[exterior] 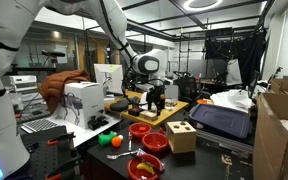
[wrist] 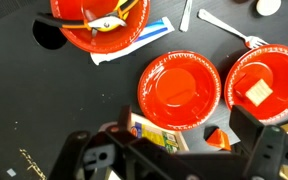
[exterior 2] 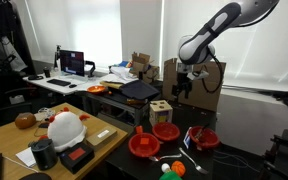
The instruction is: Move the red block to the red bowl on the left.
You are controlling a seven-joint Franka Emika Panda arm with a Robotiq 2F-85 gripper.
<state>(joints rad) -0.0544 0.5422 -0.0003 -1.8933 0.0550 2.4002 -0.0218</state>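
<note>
Three red bowls (wrist: 179, 90) on the bench (wrist: 44, 100); red block (wrist: 216, 137) at five o'clock of the middle one; pincer (wrist: 179, 142) released, empty.

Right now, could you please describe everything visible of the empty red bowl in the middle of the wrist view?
The middle red bowl is round, glossy and plastic-looking, with a ridged rim. It stands upright and empty on the black table, close beside another red bowl holding a tan block.

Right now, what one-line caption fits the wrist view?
Open fingers over a black table with an empty red bowl, a right bowl holding a tan block, and a cluttered far bowl.
</note>
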